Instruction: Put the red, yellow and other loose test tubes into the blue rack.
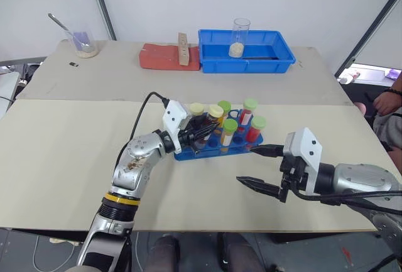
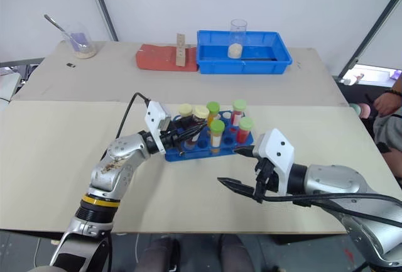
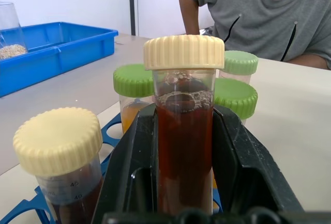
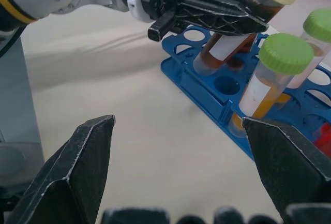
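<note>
The blue rack (image 1: pixel 208 154) stands mid-table and holds several capped tubes, among them a green-capped one with yellow liquid (image 1: pixel 230 131) and a green-capped red one (image 1: pixel 255 129). My left gripper (image 1: pixel 202 132) is shut on a cream-capped tube of dark red liquid (image 3: pixel 184 131). That tube (image 4: pixel 257 2) hangs tilted, its lower end down at the holes at the rack's left end. A second cream-capped tube (image 3: pixel 61 151) stands beside it. My right gripper (image 1: pixel 246 164) is open with nothing between its fingers, just off the rack's front right corner.
At the back stand a blue bin (image 1: pixel 276 58) with a glass beaker (image 1: pixel 239 38), a red block (image 1: pixel 162 56) and a beaker with a spoon (image 1: pixel 83 43). A person (image 3: pixel 269 12) sits at the table's right side. Bare tabletop lies in front of the rack.
</note>
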Available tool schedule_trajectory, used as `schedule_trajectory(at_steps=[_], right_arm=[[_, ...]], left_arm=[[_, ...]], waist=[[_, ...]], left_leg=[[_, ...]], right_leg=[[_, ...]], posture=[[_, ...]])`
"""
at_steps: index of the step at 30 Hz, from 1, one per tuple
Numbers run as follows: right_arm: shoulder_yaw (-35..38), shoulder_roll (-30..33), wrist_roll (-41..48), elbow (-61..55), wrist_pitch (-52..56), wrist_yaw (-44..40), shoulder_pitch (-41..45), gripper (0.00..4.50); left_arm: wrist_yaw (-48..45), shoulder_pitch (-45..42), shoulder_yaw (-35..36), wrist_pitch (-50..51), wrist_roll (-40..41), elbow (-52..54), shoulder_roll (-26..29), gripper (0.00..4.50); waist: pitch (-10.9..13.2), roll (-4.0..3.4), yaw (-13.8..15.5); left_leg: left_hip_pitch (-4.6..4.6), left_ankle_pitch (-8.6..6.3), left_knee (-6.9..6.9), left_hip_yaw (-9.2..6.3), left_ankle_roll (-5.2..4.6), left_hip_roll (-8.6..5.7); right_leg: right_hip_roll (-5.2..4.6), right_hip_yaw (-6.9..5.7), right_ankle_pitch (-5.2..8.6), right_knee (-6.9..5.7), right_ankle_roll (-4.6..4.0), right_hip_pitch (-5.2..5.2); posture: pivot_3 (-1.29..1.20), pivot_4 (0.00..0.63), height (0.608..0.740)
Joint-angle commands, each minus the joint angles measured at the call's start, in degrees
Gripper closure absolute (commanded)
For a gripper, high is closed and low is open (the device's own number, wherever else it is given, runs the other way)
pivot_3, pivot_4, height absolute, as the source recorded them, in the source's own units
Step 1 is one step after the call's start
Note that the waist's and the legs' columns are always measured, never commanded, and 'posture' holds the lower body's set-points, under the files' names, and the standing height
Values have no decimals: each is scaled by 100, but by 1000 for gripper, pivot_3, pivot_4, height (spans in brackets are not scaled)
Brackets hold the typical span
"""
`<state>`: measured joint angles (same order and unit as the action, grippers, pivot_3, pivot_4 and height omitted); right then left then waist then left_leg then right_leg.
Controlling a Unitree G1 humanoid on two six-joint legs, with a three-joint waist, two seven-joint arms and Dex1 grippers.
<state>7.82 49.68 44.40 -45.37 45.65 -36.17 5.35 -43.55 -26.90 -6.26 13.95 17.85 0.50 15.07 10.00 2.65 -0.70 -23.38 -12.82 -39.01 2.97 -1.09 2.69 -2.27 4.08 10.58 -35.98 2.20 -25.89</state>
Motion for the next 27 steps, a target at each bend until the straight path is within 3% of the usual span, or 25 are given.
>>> schedule_trajectory(at_steps=[1,6,26,27], right_arm=[[315,-255,180,-84,-147,190,-7,125],[437,-506,320,-111,-168,303,40,125],[305,-494,177,-112,-152,315,-31,125],[300,-497,174,-114,-152,317,-34,125]], left_arm=[[38,96,11,-283,-79,-10,-35,3595],[152,147,9,-535,-121,-125,-138,3595],[411,514,40,-1056,-352,-287,-160,3595],[408,525,45,-1063,-338,-284,-154,2566]], waist=[[0,0,0],[0,-1,-2],[-1,-2,-15],[-1,-2,-15]], left_leg=[[0,0,0,0,0,0],[4,0,0,0,0,0],[52,-1,6,-2,0,4],[52,-1,6,-2,0,4]], right_leg=[[0,0,0,0,0,0],[0,0,0,0,1,6],[0,-6,22,19,-28,66],[0,-6,22,19,-28,66]], posture=[[0,150,740],[0,150,740],[0,150,740],[0,150,740]])
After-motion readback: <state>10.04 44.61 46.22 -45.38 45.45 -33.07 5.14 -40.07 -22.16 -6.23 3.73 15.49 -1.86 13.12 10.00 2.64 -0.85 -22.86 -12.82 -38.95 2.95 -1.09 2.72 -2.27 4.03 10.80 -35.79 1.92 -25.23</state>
